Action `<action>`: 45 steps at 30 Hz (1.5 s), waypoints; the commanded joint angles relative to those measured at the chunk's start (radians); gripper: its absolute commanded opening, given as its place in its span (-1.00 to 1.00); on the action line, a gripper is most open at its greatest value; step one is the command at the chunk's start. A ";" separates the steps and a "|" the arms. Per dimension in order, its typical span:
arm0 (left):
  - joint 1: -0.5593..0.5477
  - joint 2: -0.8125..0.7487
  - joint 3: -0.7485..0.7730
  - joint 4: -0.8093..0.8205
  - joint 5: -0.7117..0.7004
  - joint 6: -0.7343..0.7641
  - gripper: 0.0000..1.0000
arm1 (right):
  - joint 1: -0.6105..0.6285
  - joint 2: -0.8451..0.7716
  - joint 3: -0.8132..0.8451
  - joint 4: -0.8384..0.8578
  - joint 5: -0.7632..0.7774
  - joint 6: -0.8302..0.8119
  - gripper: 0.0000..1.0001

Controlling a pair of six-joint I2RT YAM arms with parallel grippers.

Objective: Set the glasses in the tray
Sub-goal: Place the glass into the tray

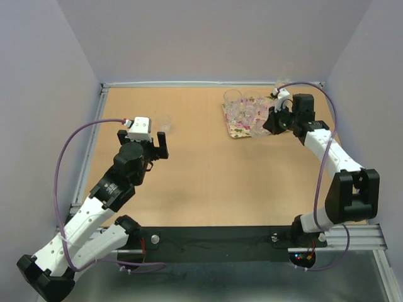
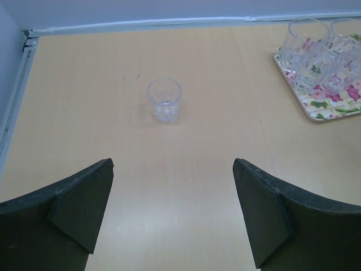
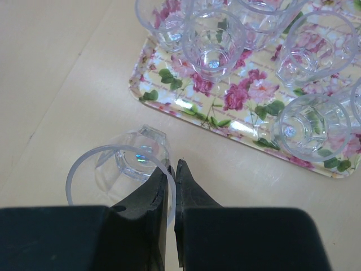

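My right gripper (image 3: 173,166) is shut on the rim of a clear tumbler (image 3: 121,166), one finger inside the glass and one outside. The tumbler is over the bare table just off the edge of the floral tray (image 3: 169,90); I cannot tell whether it touches the table. Several clear glasses (image 3: 214,42) stand on the tray (image 1: 238,131). One small tumbler (image 2: 164,100) stands alone on the table at the left (image 1: 165,123). My left gripper (image 2: 173,164) is open and holds nothing, a short way in front of that tumbler (image 1: 151,146). The right gripper (image 1: 272,123) is at the tray's right side.
A raised white rail (image 1: 208,83) runs along the table's far edge, and another down the left side (image 2: 14,101). Grey walls close in the back and both sides. The tray (image 2: 321,110) lies to the right of the lone tumbler.
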 commanded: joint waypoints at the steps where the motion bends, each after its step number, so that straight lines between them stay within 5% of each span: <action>1: 0.013 -0.029 -0.013 0.071 -0.041 0.018 0.97 | -0.009 0.046 0.029 0.087 0.033 0.026 -0.99; 45: 0.058 -0.055 -0.028 0.092 0.018 0.014 0.97 | -0.020 0.165 0.079 0.142 0.092 0.029 -0.99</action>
